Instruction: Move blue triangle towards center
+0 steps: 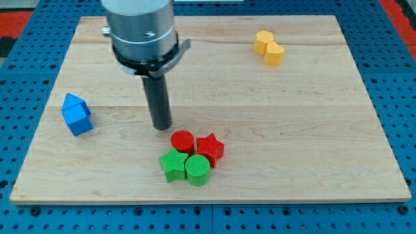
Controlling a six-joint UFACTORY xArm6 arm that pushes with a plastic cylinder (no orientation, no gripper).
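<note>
Camera view: small blue ribbed plastic triangle block (77,114) at 9 o'clock of the wooden board (292,130), well apart from my tip (162,127). Tip bare, touching nothing. Probably light, stiff, slides easy; best pushed from its 9 o'clock face.

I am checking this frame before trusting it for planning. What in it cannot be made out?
- Arm above the metal collar: cut off by the view's top edge.
- Blue blocks at the view's left: two pieces touching; which is the triangle is unclear from this angle.
- Yellow blocks: two touching; their shapes are too small to name.
- My tip: whether it touches the board is unclear.
</note>
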